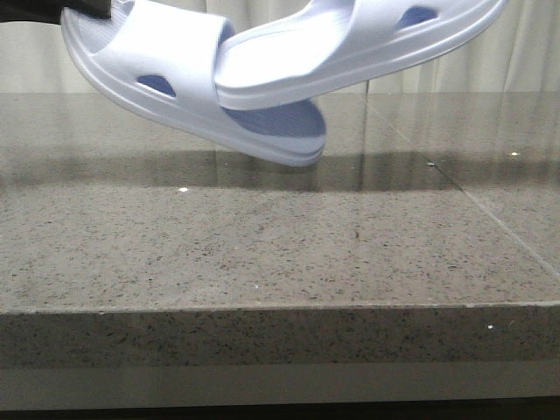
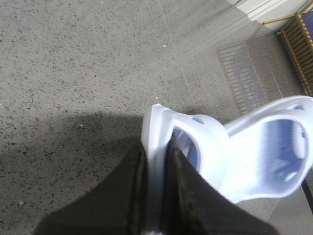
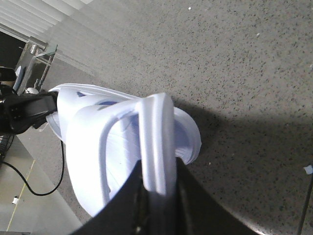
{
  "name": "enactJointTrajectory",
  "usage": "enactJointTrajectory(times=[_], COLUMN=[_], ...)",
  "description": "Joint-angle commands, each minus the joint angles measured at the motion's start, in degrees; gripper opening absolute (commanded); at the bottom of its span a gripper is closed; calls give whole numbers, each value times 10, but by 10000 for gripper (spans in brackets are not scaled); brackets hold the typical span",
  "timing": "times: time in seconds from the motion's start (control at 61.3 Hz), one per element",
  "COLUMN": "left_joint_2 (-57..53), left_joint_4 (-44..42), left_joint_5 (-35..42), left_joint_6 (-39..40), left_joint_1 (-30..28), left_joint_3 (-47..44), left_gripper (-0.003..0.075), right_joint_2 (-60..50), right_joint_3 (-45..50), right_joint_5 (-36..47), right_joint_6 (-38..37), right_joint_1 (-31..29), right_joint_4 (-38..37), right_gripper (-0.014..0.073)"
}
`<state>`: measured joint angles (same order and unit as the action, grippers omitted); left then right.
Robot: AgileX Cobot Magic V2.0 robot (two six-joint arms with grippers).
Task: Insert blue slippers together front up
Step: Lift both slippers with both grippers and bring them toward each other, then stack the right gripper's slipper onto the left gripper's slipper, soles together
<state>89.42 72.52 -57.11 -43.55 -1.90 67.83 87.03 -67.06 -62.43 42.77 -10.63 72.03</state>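
1. Hanging above the bench [image 1: 262, 254], the two blue slippers are meeting in mid-air: the left slipper [image 1: 188, 74] is tilting with its toe down toward the bench, and the right slipper [image 1: 350, 48] is lying across it, its front end at the left slipper's strap but not yet under it.
2. The left fingers [image 2: 131, 196] are pinching the left slipper [image 2: 161, 147] by its edge, the pale rim running straight between the two dark pads, so they are closed tight on it with only the rim's thickness between them.
3. The right fingers [image 3: 190, 205] are likewise clamping the right slipper [image 3: 156, 142] by its edge, the thick rim standing up from between the pads.
4. The front view is showing both slippers clear of the bench, with their shadow lying on the stone below; of the grippers it is showing only a dark corner beside the left slipper's heel.
5. The left wrist view is showing the right slipper [image 2: 274, 147] beyond the left one, its blue footbed facing the camera.
6. The right wrist view is showing the left slipper [image 3: 83, 98] behind the right one, and the other arm's black gripper [image 3: 24, 112] holding its far end.
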Motion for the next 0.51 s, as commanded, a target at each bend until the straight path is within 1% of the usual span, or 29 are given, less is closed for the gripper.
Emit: enactJointTrajectory(times=[0.0,0.163,0.277,0.359,0.49], left_joint_2=[-24,-24,-24,-24,-19], left_joint_4=[60,60,62,62,66], left_joint_5=[-15,-15,-15,-14,-5], left_joint_6=[3,3,3,3,3], left_joint_1=[4,4,4,7,12], left_joint_3=[14,14,14,14,14], left_gripper=[-20,-20,-20,-20,-20], right_joint_2=[-13,-12,-12,-11,7], right_joint_3=[-11,-11,-11,-11,-11], right_joint_5=[-3,6,-6,4,34], right_joint_6=[7,7,3,-2,-22], right_joint_1=[2,2,7,21,59], right_joint_4=[46,47,53,53,56], right_gripper=[-67,-67,-67,-67,-67])
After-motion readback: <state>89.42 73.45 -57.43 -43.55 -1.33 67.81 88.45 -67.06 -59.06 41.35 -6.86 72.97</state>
